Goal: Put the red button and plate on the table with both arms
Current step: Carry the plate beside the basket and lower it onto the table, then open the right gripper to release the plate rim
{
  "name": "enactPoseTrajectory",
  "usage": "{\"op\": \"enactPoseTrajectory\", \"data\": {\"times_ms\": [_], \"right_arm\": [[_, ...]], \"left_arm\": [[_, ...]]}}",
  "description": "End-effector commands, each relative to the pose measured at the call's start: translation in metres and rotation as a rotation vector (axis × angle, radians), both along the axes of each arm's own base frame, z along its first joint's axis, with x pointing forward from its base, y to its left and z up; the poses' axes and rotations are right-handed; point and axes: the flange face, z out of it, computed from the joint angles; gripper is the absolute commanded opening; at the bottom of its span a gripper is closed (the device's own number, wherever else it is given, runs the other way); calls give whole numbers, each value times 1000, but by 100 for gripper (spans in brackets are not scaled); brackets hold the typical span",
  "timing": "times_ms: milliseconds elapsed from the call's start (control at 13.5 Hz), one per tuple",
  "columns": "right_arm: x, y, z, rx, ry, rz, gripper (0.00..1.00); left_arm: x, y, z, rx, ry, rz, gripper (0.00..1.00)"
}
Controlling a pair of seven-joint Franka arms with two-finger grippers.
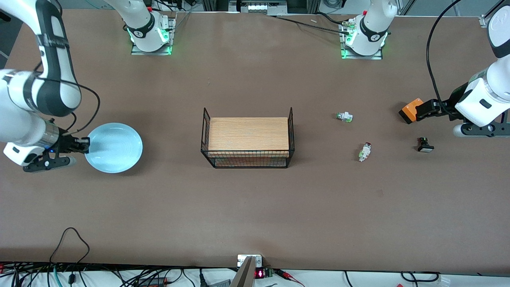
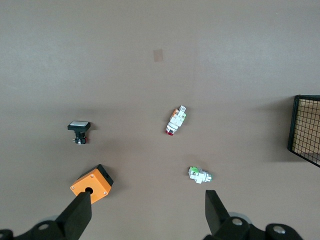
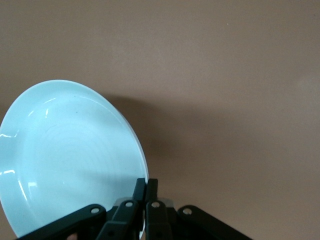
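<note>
A glossy pale blue round plate [image 1: 114, 147] is pinched at its rim by the right hand [image 1: 84, 145] near the bench's [image 1: 255, 207] right-arm end. The tiny red button [image 1: 364, 152], dark cap on whitish body, lies toward the left-arm end, where the left hand [image 1: 419, 111] hovers open.

Even, bright overhead light; matte bench [image 1: 255, 207] shows no glare. Soft short shadows under the rack [image 1: 248, 137] and plate [image 1: 114, 147]. Plate gloss catches pale highlights toward 9 o'clock in the right wrist view. Green glow at both arm bases. Focus sharp throughout.
</note>
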Motion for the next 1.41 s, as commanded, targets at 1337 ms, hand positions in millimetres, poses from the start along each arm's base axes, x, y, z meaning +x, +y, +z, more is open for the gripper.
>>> {"op": "enactPoseTrajectory", "data": {"times_ms": [1337], "right_arm": [[26,14,-158,37,-180,-5,20]], "left_arm": [[4,-1,5,-16,4,-14,100]]}}
